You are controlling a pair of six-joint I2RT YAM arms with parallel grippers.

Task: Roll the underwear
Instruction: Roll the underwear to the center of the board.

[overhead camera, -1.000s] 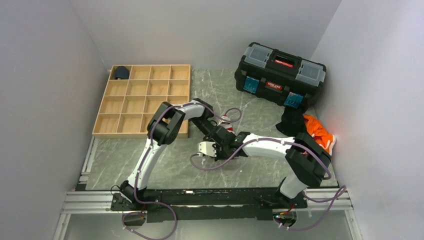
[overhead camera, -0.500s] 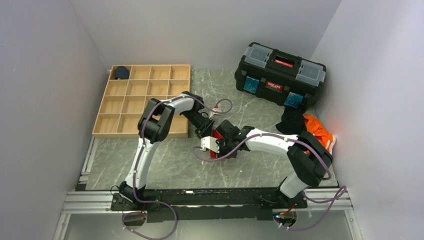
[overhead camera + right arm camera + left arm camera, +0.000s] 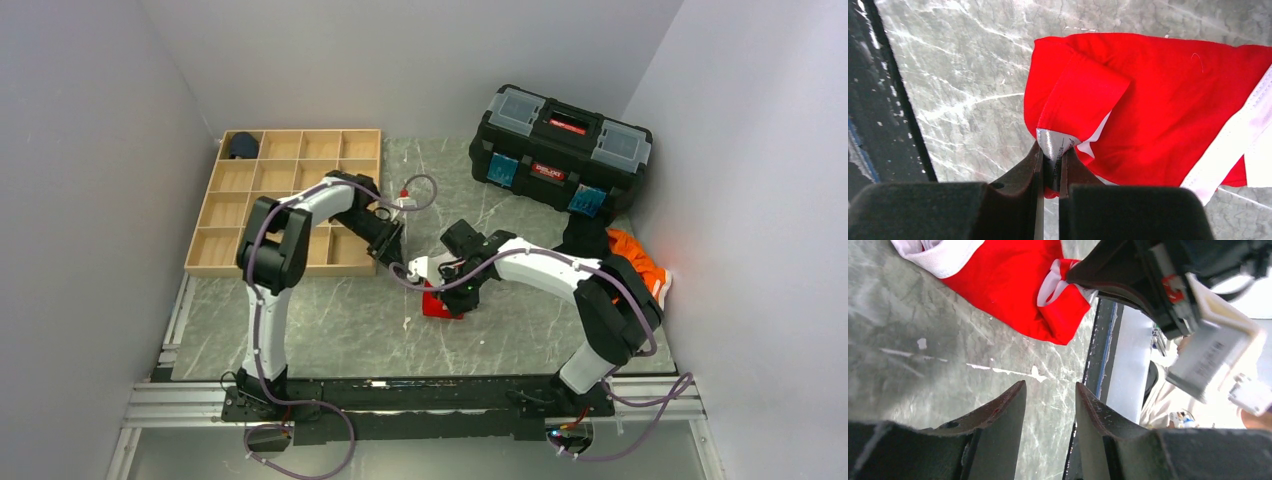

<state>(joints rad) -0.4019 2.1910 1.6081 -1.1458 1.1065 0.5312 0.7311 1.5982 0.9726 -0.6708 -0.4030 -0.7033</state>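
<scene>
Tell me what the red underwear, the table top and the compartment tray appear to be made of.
The underwear: soft fabric, likely knit, matte red with white trim; it folds and creases limply.
The table top: grey stone-look surface, white veins, slight sheen; real marble or laminate, cannot tell.
The tray: pale unfinished-looking wood, thin slat dividers.

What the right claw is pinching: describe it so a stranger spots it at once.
From the black toolbox at the far right of the table, come toward the arms to mid-table. There lies the underwear, pinched by the right claw: bright red with white trim, unlike the orange cloth and black cloth beside the toolbox.
</scene>
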